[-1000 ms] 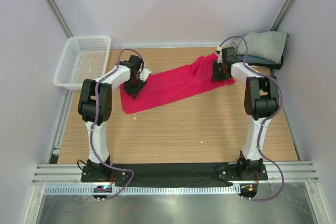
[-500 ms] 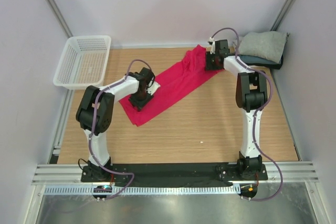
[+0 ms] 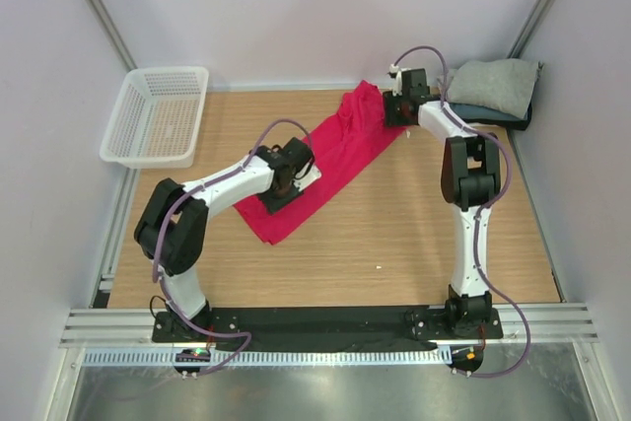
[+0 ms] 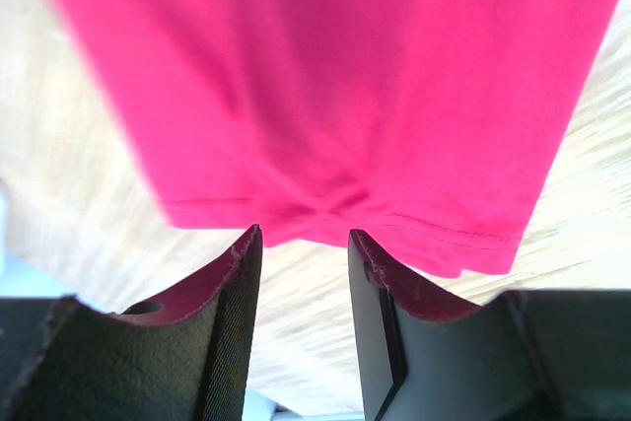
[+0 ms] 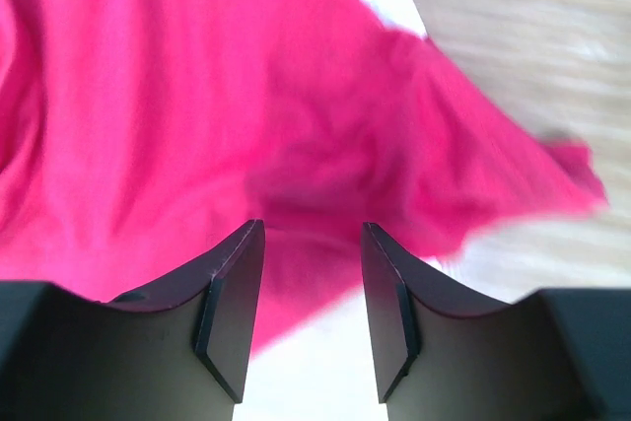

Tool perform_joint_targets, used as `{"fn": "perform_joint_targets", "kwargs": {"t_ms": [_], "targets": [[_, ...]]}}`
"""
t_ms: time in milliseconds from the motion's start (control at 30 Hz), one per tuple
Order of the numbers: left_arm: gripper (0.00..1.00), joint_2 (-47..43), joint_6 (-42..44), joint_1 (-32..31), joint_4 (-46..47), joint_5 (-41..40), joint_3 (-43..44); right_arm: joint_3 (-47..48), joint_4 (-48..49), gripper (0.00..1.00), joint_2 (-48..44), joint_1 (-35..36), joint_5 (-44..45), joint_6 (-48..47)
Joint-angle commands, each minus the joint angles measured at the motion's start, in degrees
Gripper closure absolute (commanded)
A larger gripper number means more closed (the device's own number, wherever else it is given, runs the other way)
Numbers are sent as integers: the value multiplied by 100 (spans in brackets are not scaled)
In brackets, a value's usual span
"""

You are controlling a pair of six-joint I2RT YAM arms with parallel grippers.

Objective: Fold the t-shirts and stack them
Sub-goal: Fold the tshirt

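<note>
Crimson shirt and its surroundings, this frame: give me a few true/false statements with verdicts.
1. The crimson-pink t-shirt lies diagonally across the table. True.
2. The left gripper is at the shirt's far end. False: it is at the near-left end, and the right gripper is at the far end.
3. The white basket holds a shirt. False: no shirt shows in it.
4. A light grey shirt lies folded on a dark shirt in the far right corner. True.

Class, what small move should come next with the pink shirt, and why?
Probably lower the left gripper to grip the near end, as neither gripper holds the shirt yet: it lies as a narrow diagonal strip between left gripper and right gripper, bunched at the far end.
</note>
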Motion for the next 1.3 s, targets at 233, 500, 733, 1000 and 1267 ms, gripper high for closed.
{"fn": "perform_joint_targets", "kwargs": {"t_ms": [233, 500, 733, 1000, 1267], "targets": [[56, -46, 314, 21, -637, 737, 1155, -1210, -247, 49, -2060, -8, -236, 301], [56, -230, 130, 21, -1051, 1406, 665, -1869, -169, 48, -2510, -25, -122, 231], [56, -160, 25, 12, -858, 1731, -66, -1756, -142, 48, -2167, -43, -43, 178], [56, 77, -195, 3, -726, 1934, -260, -1536, -72, 48, -1851, -34, 54, -6], [57, 543, -301, -23, -603, 2118, -251, -1483, 16, 48, -1473, -43, 142, -147]]}}
